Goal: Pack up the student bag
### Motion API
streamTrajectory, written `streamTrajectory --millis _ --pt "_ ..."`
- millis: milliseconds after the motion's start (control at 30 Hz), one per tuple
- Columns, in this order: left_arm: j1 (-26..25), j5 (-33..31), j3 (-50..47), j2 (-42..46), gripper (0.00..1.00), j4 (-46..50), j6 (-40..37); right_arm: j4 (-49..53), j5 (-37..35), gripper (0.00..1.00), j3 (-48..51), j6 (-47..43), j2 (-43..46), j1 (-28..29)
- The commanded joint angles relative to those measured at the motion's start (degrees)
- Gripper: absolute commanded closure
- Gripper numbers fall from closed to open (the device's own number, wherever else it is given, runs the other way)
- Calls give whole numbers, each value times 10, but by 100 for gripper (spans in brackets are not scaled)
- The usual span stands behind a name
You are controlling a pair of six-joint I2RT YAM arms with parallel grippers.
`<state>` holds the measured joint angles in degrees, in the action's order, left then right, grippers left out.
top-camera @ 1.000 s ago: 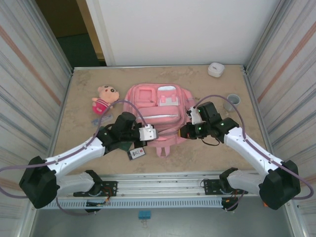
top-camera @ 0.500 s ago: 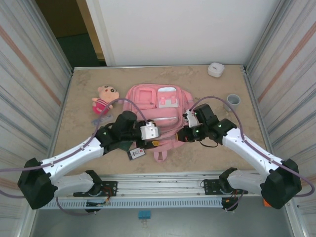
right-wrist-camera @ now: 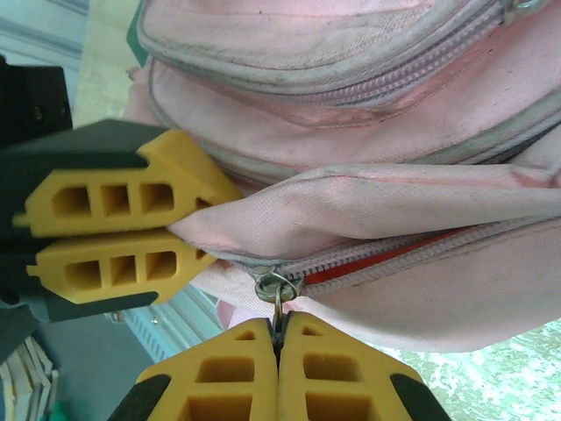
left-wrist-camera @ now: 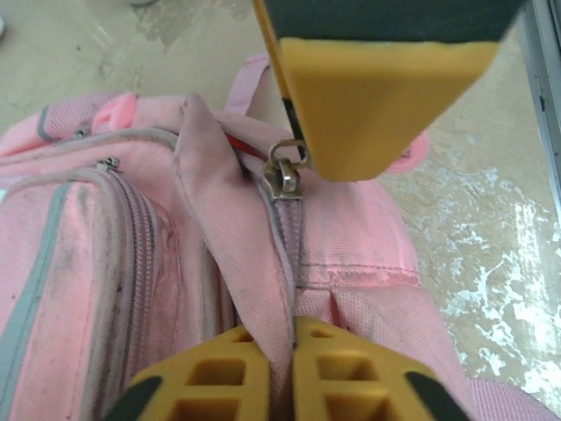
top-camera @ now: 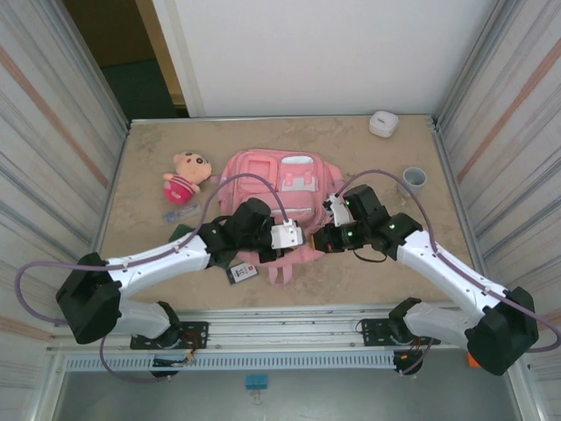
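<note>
Top cam: bag (top-camera: pixel 272 175) lies flat mid-bench, a bit toward the back edge. Doll (top-camera: pixel 186 175) sits just off its left side, cup (top-camera: pixel 414 180) nr the right edge. Both tools meet at the bag's near end, but from above the tips are too small to read. Left wrist cam settles one: left tool (left-wrist-camera: pixel 289 342) is pinched together on a raised fold of pink cloth beside the zip. Right wrist cam settles the other: right tool (right-wrist-camera: pixel 279 338) is clamped on the zip pull (right-wrist-camera: pixel 273 288), w/ a red strip showing along the zip line.
</note>
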<state>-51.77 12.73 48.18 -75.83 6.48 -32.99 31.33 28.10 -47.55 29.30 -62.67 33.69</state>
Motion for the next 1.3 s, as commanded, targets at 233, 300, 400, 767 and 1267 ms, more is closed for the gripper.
streamTrajectory --millis 233,300,400,767,1267 --pt "16 54 -36 110 98 22 -29 -17 -174 100 5 9 -25 -107" --pt "18 59 -39 120 98 28 -35 -41 -189 100 8 11 -36 -132" --pt "20 78 -45 138 98 25 -43 -84 -193 100 19 13 -66 -181" --pt "11 112 -44 134 84 11 -21 -163 -108 100 3 -16 -131 -256" --pt "103 39 19 102 21 154 -89 -146 -75 50 114 -100 141 -207"
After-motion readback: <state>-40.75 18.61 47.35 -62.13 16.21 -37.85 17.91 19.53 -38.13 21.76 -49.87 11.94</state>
